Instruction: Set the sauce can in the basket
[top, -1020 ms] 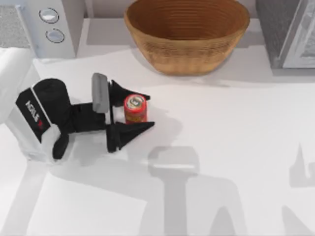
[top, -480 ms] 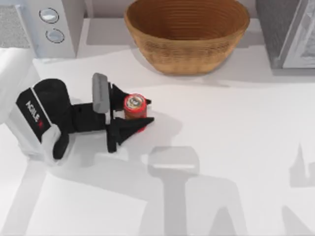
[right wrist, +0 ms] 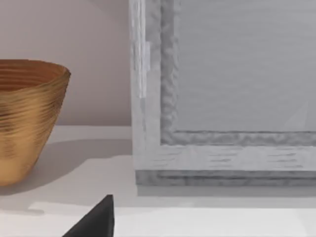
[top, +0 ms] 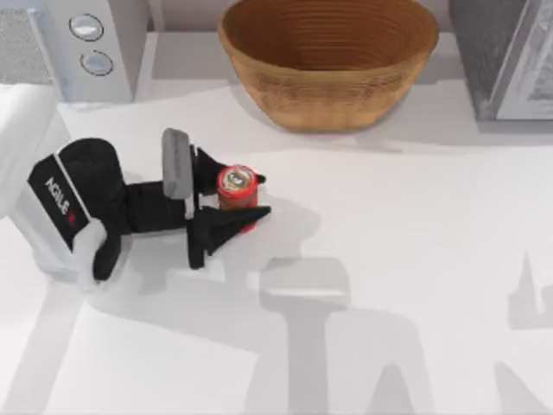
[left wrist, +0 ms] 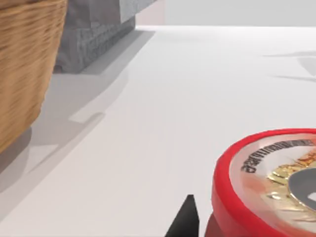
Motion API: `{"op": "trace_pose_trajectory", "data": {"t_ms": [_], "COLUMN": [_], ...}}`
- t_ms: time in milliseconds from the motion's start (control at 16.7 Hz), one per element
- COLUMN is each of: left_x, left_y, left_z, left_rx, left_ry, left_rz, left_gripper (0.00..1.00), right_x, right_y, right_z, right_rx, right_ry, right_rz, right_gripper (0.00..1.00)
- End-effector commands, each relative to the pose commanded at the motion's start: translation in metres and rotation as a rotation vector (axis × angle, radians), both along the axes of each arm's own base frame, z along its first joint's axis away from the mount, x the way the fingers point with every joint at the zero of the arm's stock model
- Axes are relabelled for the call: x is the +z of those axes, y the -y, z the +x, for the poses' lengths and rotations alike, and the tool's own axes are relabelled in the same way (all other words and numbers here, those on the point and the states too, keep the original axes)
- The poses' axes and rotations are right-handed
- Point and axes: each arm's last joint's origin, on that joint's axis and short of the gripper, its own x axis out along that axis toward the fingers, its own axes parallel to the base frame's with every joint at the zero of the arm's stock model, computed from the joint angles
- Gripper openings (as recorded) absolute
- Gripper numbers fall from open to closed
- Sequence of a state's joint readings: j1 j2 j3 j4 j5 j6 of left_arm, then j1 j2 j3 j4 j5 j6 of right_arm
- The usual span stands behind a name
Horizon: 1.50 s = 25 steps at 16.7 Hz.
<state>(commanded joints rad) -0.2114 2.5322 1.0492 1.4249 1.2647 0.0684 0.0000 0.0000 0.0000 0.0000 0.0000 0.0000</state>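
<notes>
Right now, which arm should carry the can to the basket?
Probably the left arm: its gripper is closed around the can on the table's left side, and the basket stands nearby at the back.

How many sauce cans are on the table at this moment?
1. The sauce can stands upright on the table's left half, between the fingers of the left gripper, in front of the basket.

The sauce can (top: 237, 188) was red with a silver top. The basket (top: 328, 65) was tan-brown with ribbed rings. The counter (top: 415, 259) was white.
</notes>
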Motion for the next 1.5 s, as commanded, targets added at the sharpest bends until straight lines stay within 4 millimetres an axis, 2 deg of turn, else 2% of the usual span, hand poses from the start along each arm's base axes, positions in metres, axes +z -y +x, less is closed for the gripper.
{"op": "trace_pose_trajectory", "data": {"t_ms": [180,420,660,840,960,1200,1380,1500], "left_x": [0.011,0.043,0.08,0.096,0.099,0.1,0.1,0.101], "left_y": [-0.01,-0.042,-0.078,-0.096,-0.101,-0.102,-0.099,-0.093], "left_z": [-0.006,-0.024,-0.057,-0.085,-0.096,-0.098,-0.094,-0.085], "left_rx": [-0.011,-0.009,0.007,0.007,0.002,0.001,-0.001,0.01], "left_ry": [-0.009,-0.026,-0.006,-0.003,0.0,0.0,0.0,-0.012], "left_rz": [0.011,0.031,0.03,0.014,0.002,0.0,0.005,0.022], "left_gripper": [0.0,0.0,0.0,0.0,0.0,0.0,0.0,0.0], "right_x": [0.0,0.0,0.0,0.0,0.0,0.0,0.0,0.0], "right_y": [0.0,0.0,0.0,0.0,0.0,0.0,0.0,0.0], "right_z": [0.0,0.0,0.0,0.0,0.0,0.0,0.0,0.0], "right_rx": [0.0,0.0,0.0,0.0,0.0,0.0,0.0,0.0], "right_ry": [0.0,0.0,0.0,0.0,0.0,0.0,0.0,0.0], "right_rz": [0.0,0.0,0.0,0.0,0.0,0.0,0.0,0.0], "right_gripper": [1.0,1.0,1.0,1.0,1.0,1.0,1.0,1.0]}}
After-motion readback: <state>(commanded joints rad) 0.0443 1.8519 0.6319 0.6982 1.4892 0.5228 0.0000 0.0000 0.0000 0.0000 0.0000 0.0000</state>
